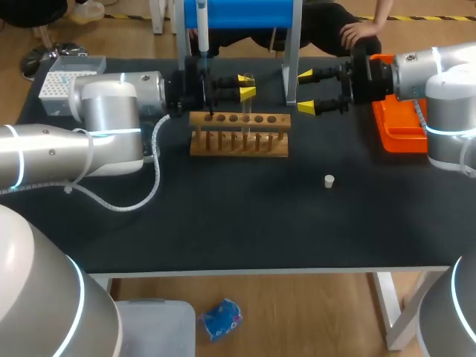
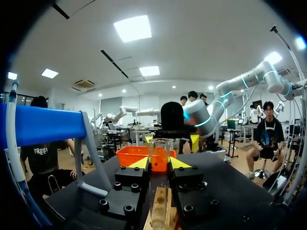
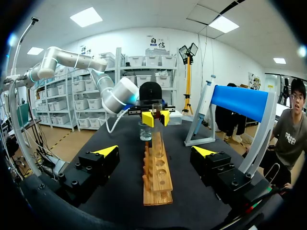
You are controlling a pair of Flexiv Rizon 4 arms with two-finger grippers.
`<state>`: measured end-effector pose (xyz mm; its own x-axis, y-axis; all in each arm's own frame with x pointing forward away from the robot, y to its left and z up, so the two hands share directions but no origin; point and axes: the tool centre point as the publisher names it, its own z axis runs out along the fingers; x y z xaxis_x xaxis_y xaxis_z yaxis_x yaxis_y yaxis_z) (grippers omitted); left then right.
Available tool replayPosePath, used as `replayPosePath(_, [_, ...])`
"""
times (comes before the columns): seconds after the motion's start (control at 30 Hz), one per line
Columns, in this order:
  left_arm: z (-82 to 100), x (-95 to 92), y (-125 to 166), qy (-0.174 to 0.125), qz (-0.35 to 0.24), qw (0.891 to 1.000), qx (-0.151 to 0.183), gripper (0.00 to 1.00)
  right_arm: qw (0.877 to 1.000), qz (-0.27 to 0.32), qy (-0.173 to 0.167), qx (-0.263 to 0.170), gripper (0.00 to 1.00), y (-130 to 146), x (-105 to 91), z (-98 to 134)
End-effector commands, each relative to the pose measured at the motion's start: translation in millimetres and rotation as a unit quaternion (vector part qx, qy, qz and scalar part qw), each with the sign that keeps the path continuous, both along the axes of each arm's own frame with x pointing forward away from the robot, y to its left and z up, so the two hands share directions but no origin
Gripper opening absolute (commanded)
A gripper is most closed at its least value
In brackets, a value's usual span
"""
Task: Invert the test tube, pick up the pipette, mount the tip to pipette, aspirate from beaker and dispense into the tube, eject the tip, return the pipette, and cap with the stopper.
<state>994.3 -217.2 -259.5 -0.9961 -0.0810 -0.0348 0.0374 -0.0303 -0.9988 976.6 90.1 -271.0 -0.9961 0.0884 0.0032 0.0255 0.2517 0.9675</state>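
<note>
My left gripper [image 1: 246, 85] is shut on a clear test tube [image 1: 246, 106], held upright with its lower end in the wooden rack [image 1: 238, 143]. In the left wrist view the test tube [image 2: 159, 149] stands between the yellow tips of the left gripper [image 2: 159, 163], its open mouth up, with the rack [image 2: 160, 211] below. My right gripper [image 1: 306, 91] is open and holds nothing, right of the rack's far end. From the right wrist view, the right gripper [image 3: 156, 152] straddles the rack [image 3: 158, 167]; beyond it are the tube [image 3: 157, 108] and a beaker [image 3: 145, 130]. The pipette [image 1: 201, 26] hangs on the blue stand [image 1: 238, 13]. A white stopper [image 1: 329, 181] lies on the table.
An orange tray [image 1: 398, 126] sits at the right edge under my right arm. A pipette tip box [image 1: 63, 78] stands at the back left. The stand's legs [image 1: 291, 67] rise just behind the rack, between the two grippers.
</note>
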Motion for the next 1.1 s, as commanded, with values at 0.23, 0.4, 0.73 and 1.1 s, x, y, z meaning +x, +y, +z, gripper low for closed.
replayPosePath(0.23, [-2.1,-3.1,0.2,0.008,0.005,1.000,0.003,0.00,1.000,0.000,0.000,0.000,1.00,-0.4,-0.2,0.0])
replayPosePath(0.4, [-5.1,-2.5,-0.8,0.017,0.002,1.000,0.006,0.00,1.000,0.000,0.000,0.000,1.00,-0.4,-0.2,0.0])
replayPosePath(0.73, [-5.6,-0.9,-0.5,0.025,0.010,1.000,0.009,1.00,1.000,0.000,0.000,0.000,1.00,-0.4,-0.2,0.0])
replayPosePath(1.1, [-0.3,-1.9,0.3,0.026,0.010,1.000,0.014,1.00,1.000,0.000,0.000,0.000,1.00,-0.4,-0.2,0.0])
